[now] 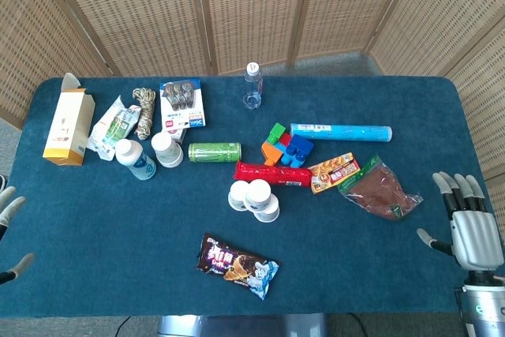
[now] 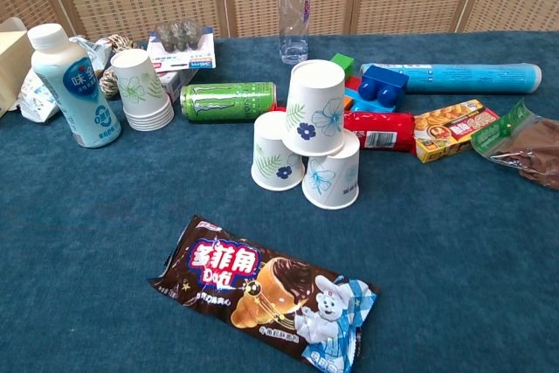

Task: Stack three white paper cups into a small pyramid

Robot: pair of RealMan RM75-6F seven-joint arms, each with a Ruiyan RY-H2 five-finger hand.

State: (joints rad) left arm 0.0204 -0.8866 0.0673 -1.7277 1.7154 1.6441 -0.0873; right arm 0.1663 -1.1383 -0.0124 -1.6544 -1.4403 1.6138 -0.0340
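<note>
Three paper cups stand upside down as a small pyramid mid-table: left base cup [image 2: 278, 162] and right base cup [image 2: 333, 176] touching side by side, top cup [image 2: 315, 108] sitting across both, tilted slightly. From the head view the pyramid [image 1: 255, 198] is well apart from both hands, roughly between them, nearer the right.

Right hand [image 1: 469, 226] at the right table edge, palm down, fingers [image 1: 455, 189] spread and straight, thumb out toward the cups, holding nothing. Brown snack bag [image 1: 380, 192] lies just off its fingertips, on the cup side, not touching.

Left hand [image 1: 9, 230] barely in frame at the left edge; only a couple of fingertips [image 1: 13, 207] show, apart from each other, nothing between them. Rest of it cut off.

Beyond the pyramid, away from the hands: red packet [image 2: 376, 129] right behind the cups, green can [image 2: 228, 100] on its side, blue blocks [image 2: 379, 86], blue tube [image 2: 454, 77], water bottle [image 2: 294, 10]. Spare cup stack [image 2: 142, 90] and white drink bottle [image 2: 72, 85] sit on the left-hand side. Packaged chocolate croissant [image 2: 266, 292] lies on the near side of the cups.
</note>
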